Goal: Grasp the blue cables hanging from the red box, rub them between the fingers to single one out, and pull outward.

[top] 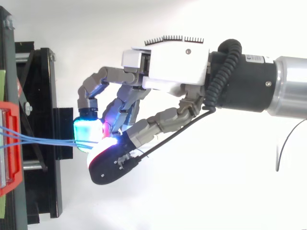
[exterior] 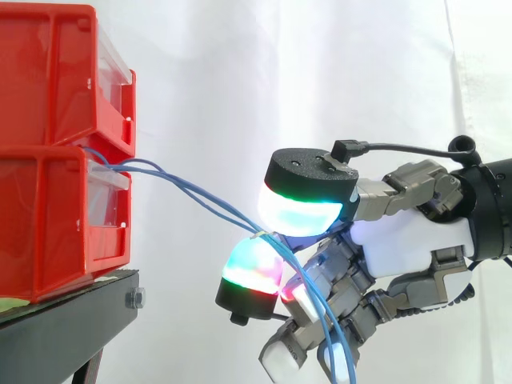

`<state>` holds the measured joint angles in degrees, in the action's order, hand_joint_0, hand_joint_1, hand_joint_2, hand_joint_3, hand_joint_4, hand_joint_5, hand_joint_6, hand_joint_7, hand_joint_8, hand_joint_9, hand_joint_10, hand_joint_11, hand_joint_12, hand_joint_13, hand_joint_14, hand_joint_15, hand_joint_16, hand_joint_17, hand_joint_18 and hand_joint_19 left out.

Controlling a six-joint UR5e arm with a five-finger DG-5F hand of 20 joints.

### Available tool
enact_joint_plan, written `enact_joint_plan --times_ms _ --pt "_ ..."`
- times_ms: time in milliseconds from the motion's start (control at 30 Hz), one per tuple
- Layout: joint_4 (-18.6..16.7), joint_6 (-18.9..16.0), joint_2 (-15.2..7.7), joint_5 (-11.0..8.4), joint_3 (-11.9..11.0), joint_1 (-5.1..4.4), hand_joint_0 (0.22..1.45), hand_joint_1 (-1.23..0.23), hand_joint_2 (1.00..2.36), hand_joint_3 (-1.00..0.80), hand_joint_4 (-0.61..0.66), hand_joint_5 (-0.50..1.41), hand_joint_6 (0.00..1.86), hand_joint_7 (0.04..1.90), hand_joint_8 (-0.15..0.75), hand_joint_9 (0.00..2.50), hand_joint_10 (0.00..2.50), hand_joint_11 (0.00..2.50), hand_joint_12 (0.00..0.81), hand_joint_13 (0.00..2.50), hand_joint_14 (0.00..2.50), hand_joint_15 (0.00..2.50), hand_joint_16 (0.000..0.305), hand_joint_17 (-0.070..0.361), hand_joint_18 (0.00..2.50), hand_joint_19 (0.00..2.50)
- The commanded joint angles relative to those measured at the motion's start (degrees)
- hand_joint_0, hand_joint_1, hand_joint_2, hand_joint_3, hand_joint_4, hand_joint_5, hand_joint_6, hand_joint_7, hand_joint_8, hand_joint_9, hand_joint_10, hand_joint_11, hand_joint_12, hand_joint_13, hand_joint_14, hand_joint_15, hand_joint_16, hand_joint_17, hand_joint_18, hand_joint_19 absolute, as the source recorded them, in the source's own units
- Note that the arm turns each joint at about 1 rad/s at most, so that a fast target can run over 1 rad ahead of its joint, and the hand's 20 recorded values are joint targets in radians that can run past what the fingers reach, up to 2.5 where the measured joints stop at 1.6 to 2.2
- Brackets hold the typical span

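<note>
Thin blue cables [exterior: 192,192] run out of the lower red box [exterior: 56,224] and slope down to the right into my hand [exterior: 400,240]. My hand is shut on them: the glowing pads [exterior: 300,212] pinch the cables at about the middle of the side view. Below the pinch the cables [exterior: 332,332] hang down past the curled fingers. In the top view the blue cables [top: 43,139] stretch from the red box [top: 12,143] at the left edge to the glowing fingertips [top: 86,132], with the hand [top: 168,67] to their right.
Two red bins are stacked at the left, the upper one [exterior: 56,76] on the lower, on a black stand [exterior: 72,316]. The stand's black frame [top: 43,129] lies just left of the fingertips. A white curtain is behind.
</note>
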<state>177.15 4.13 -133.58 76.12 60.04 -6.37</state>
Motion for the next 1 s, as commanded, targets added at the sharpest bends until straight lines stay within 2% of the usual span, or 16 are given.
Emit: enact_joint_plan --times_ms 0,300,433,600,733,767,900,967 --pt "0.0 0.2 0.0 0.08 0.0 -0.04 0.53 -0.83 1.00 -0.50 0.28 -0.12 0.83 1.04 0.383 1.10 0.02 0.68 0.422 0.90 0.01 0.45 0.060 0.135 0.98 0.51" --pt "-0.7 0.3 0.0 -0.10 0.0 -0.39 0.61 -0.89 1.00 -0.50 0.25 -0.12 0.85 1.08 0.374 1.11 0.01 0.71 0.406 0.90 0.01 0.46 0.056 0.126 0.97 0.52" --pt "-0.7 0.3 0.0 -0.27 0.0 -0.39 0.65 -0.90 1.00 -0.46 0.18 -0.13 0.86 1.12 0.374 1.10 0.02 0.72 0.404 0.91 0.01 0.47 0.056 0.125 0.97 0.53" --pt "-0.7 0.1 0.0 -0.27 0.0 -0.39 0.68 -0.93 1.00 -0.49 0.16 -0.14 0.89 1.04 0.361 1.07 0.01 0.72 0.404 0.91 0.02 0.47 0.056 0.125 0.98 0.52" --pt "-0.6 0.0 0.0 -0.27 -0.1 -0.39 0.69 -0.97 1.00 -0.50 0.17 -0.15 0.89 1.02 0.357 1.05 0.02 0.73 0.404 0.90 0.02 0.47 0.056 0.125 0.98 0.52" --pt "-0.6 0.0 0.0 -0.27 0.0 -0.39 0.69 -1.00 1.00 -0.50 0.21 -0.16 0.89 1.03 0.354 1.04 0.02 0.74 0.401 0.90 0.02 0.47 0.056 0.125 0.98 0.51" --pt "-0.6 0.0 0.1 -0.27 0.0 -0.39 0.70 -1.01 1.00 -0.50 0.23 -0.16 0.89 1.02 0.355 1.03 0.02 0.74 0.401 0.90 0.01 0.47 0.056 0.126 0.99 0.51" --pt "-0.6 0.0 0.0 -0.27 0.0 -0.39 0.65 -0.99 1.00 -0.50 0.24 -0.16 0.89 1.00 0.353 1.03 0.02 0.75 0.402 0.90 0.01 0.47 0.056 0.125 0.98 0.52"
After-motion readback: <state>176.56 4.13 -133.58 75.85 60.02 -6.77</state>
